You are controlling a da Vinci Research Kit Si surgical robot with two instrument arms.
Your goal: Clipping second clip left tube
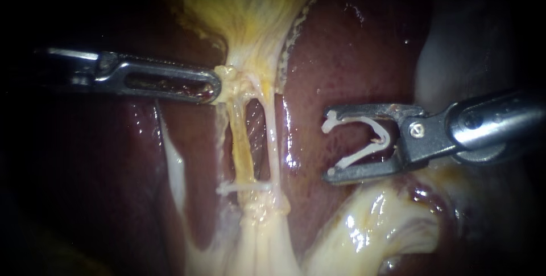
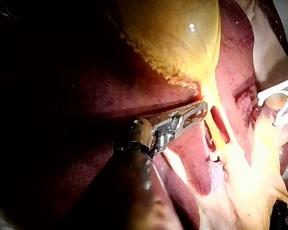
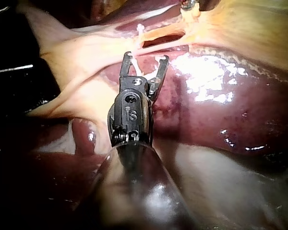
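The yellow gallbladder (image 1: 250,3) narrows into two tubes over the dark liver (image 1: 352,54). The left tube (image 1: 242,145) is yellowish; the right tube (image 1: 273,139) is thin and pale. A white clip (image 1: 244,186) sits low across the left tube. My left instrument (image 1: 216,88) is shut on tissue at the gallbladder's neck, also seen in its wrist view (image 2: 199,109). My right instrument (image 1: 328,142) holds an open white clip (image 1: 364,139) between wide jaws, apart from the tubes and to their right. Its wrist view shows the jaws (image 3: 146,60) just short of the tubes (image 3: 163,36).
Pale fatty tissue (image 1: 369,225) bulges under my right instrument. A white strand (image 1: 173,162) runs down the liver left of the tubes. Glossy liver (image 3: 221,105) lies beside the right instrument's shaft.
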